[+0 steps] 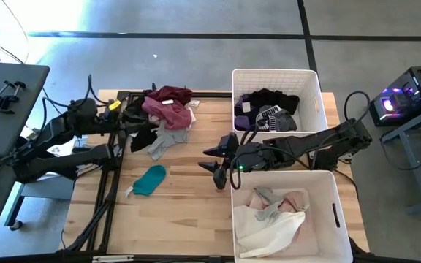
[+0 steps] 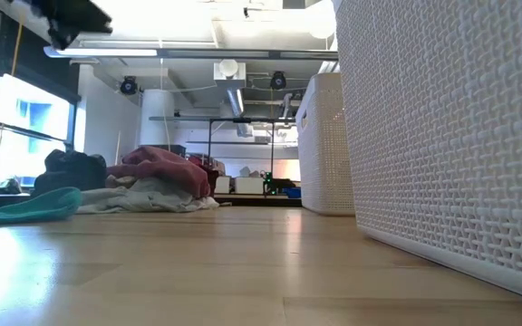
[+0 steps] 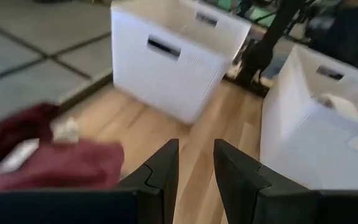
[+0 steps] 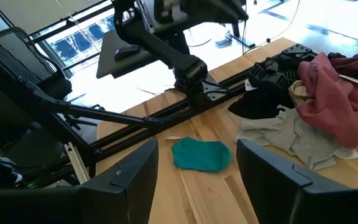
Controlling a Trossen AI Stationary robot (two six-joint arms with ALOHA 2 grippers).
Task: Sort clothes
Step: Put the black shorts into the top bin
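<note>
Right gripper [image 1: 216, 166] is held spread and empty mid-frame; left gripper [image 3: 196, 168], part-open, grasps nothing; teal garment [image 1: 150, 180] lies lower left, the pile [image 1: 165, 113] above — neighbouring cloth could be snagged

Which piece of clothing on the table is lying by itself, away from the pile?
The teal garment. It lies alone on the bare wood, apart from the heap of maroon, pink, grey and black clothes.
</note>
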